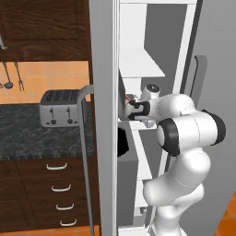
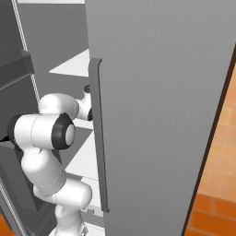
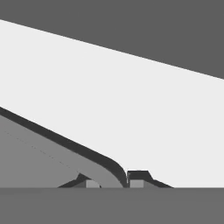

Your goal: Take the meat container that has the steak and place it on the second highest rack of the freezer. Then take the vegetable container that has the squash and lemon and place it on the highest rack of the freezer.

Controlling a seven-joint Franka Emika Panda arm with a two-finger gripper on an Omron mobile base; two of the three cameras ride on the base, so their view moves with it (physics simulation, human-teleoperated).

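Note:
My arm reaches into the open freezer [image 1: 103, 55], whose white shelves show behind it. My gripper [image 1: 128, 109] sits at the front edge of a white shelf [image 1: 138, 123], one level below another white shelf [image 1: 140, 64]. In the hand view the gripper [image 3: 114, 181] is shut on the grey rounded rim of the meat container [image 3: 65, 144], which lies over the white shelf board [image 3: 131, 100]. A sliver of red, the steak [image 1: 128, 97], peeks just above the hand. From the right, the door handle [image 2: 97, 138] hides the hand. The vegetable container, squash and lemon are out of view.
The freezer door [image 2: 161, 92] stands open close on the arm's right, and a grey bar handle [image 1: 83, 147] on its left. A silver toaster [image 1: 60, 108] sits on the dark counter [image 1: 27, 133] above wooden drawers [image 1: 60, 189]. A dark object [image 1: 122, 141] sits below the hand.

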